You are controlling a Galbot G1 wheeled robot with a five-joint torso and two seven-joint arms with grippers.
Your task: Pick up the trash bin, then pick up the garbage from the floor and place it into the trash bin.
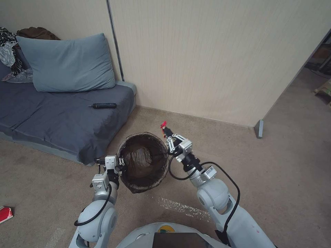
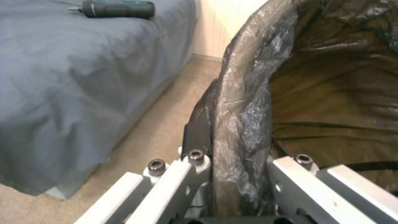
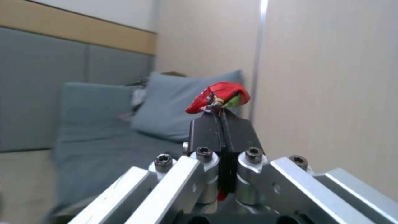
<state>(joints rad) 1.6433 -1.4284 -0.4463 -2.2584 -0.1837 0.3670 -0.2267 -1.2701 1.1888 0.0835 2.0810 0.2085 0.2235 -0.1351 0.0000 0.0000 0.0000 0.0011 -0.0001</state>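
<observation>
The trash bin [image 1: 143,134], round and lined with a dark bag, hangs tilted above the carpet in front of me. My left gripper [image 1: 121,162] is shut on its near-left rim; in the left wrist view the bag-covered rim [image 2: 244,102] runs between the left gripper's [image 2: 234,140] fingers. A tan crumpled piece [image 1: 140,157] lies inside the bin. Just beyond the bin's far-right rim, my right gripper [image 1: 166,132] is shut on a red crumpled wrapper [image 1: 163,124]. The wrapper [image 3: 218,96] sticks out past the closed right gripper [image 3: 220,119]. Another red-white piece of garbage [image 1: 5,213] lies on the floor at far left.
A low grey sofa bed [image 1: 51,120] with a blue pillow [image 1: 67,63] and a dark screwdriver [image 1: 102,105] stands to the left, close to the bin. A beige wall [image 1: 213,62] is ahead. A whitish streak marks the carpet near my base. Open carpet stretches right.
</observation>
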